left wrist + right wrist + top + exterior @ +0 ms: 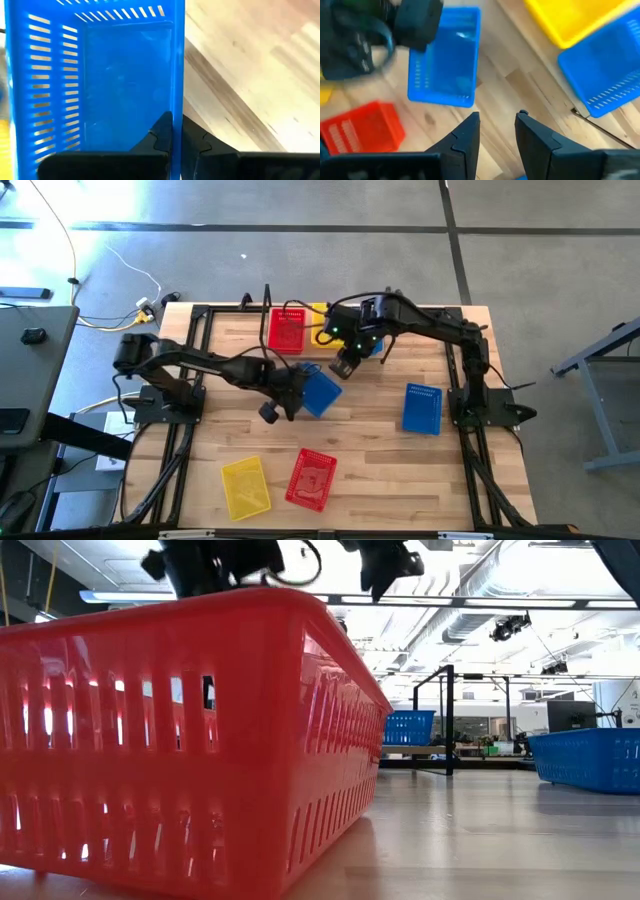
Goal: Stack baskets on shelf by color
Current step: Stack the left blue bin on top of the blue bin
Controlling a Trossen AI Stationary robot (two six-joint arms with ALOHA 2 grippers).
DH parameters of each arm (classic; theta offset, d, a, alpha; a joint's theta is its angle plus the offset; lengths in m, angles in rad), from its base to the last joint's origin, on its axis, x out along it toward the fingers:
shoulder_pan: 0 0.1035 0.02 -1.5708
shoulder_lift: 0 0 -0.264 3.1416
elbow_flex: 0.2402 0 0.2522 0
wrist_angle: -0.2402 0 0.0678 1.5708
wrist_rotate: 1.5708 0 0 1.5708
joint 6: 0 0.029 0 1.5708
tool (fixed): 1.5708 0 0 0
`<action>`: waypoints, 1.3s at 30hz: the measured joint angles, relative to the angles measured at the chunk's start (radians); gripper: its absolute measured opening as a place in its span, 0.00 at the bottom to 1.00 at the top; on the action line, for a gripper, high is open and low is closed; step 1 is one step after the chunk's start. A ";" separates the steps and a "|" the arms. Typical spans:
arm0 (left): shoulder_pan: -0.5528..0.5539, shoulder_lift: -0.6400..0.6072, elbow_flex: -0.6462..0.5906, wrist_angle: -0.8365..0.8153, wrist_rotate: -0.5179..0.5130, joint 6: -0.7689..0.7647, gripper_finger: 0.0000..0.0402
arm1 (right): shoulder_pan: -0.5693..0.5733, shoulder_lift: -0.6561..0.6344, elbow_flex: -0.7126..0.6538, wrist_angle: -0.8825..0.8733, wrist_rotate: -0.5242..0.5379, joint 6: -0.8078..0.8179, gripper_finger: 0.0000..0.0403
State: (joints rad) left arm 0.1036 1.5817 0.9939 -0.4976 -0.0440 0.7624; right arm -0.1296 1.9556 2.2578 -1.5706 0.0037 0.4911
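Slatted wooden table (370, 450) with baskets scattered across it. Left gripper (172, 135), at table centre, has its jaws closed on the rim wall of a blue basket (320, 391). Right gripper (497, 130) hovers near the shelf (300, 340), jaws parted and empty. Another blue basket (422, 408) lies well to the right; a yellow basket (245, 486) and a red basket (311, 477) lie near the front edge.

Baskets scattered on tabletop; some gathered at shelf.
Blue basket (322, 391) is seen at centre, tilted. Second blue basket (422, 408) lies flat at 3 o'clock. Yellow basket (245, 486) and red basket (311, 477) lie at 6–7 o'clock. Another red basket (286, 330) sits at 12 o'clock on shelf (268, 308).
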 joint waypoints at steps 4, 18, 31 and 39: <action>0.000 -0.067 0.000 -0.060 0.032 0.000 0.00 | 0.030 0.000 0.000 0.009 -0.055 -0.103 0.27; -0.001 -0.252 0.000 -0.155 0.034 -0.039 0.00 | 0.134 0.000 0.000 0.178 -0.162 -0.622 0.27; -0.070 -0.276 0.126 -0.210 0.062 -0.079 0.00 | 0.176 0.002 0.000 0.304 -0.177 -0.866 0.27; -0.080 -0.276 0.182 -0.251 0.024 -0.098 0.00 | 0.176 0.003 0.000 0.273 -0.243 -0.867 0.27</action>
State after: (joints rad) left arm 0.0231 1.3060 1.1759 -0.7491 -0.0203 0.6647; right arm 0.0467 1.9583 2.2578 -1.2979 -0.2390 -0.3756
